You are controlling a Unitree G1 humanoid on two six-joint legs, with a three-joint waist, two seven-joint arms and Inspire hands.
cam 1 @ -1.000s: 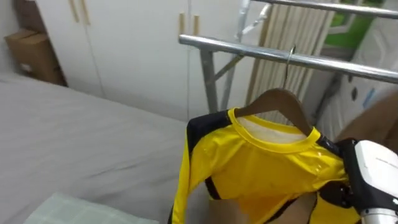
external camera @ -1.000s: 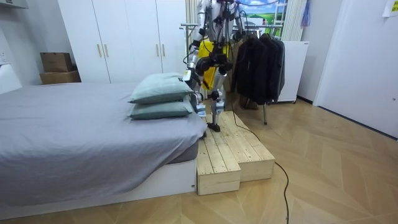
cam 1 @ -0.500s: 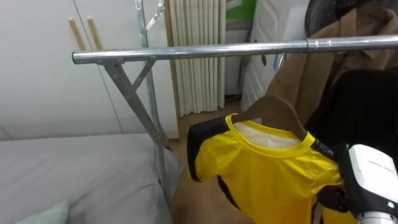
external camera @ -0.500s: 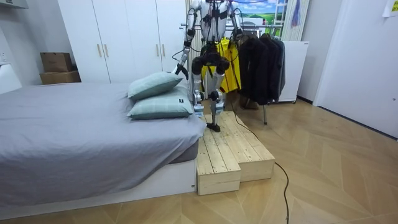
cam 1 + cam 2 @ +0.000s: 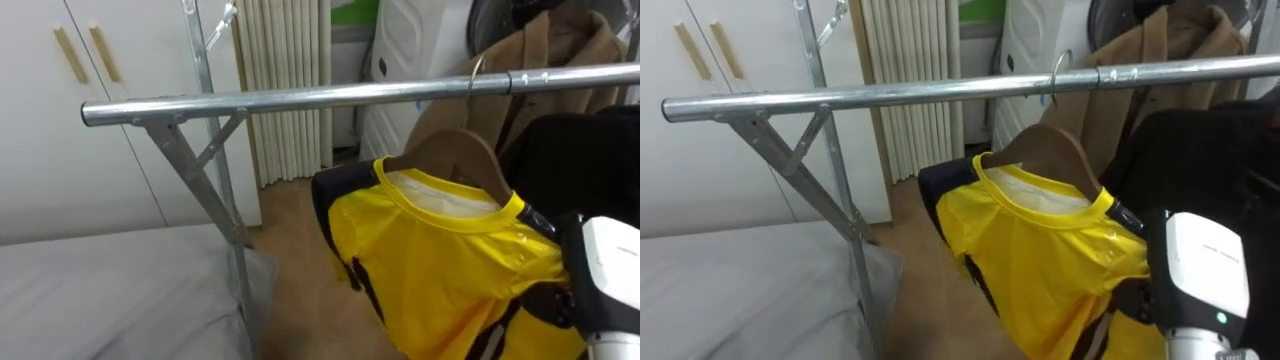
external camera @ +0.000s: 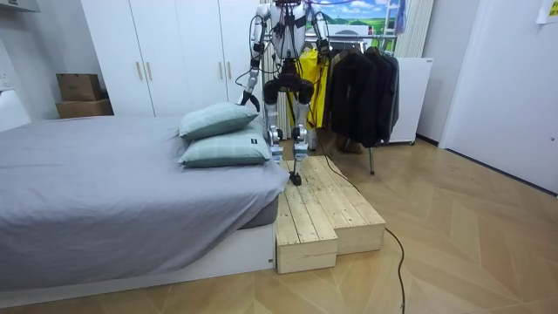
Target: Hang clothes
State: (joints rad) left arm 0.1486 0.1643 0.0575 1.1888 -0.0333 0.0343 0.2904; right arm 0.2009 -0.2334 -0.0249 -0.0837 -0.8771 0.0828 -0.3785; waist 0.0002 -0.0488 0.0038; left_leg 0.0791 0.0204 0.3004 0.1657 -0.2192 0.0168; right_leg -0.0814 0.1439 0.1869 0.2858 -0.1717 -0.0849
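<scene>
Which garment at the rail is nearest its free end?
The yellow shirt on the wooden hanger. The tan coat and the black garment sit further along the rail, to the robot's right.

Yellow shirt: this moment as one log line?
yellow shirt on wooden hanger | hook at metal rail | right robot hand at shirt's side

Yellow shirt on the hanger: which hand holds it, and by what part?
The right hand holds the yellow shirt at its shoulder.
</scene>
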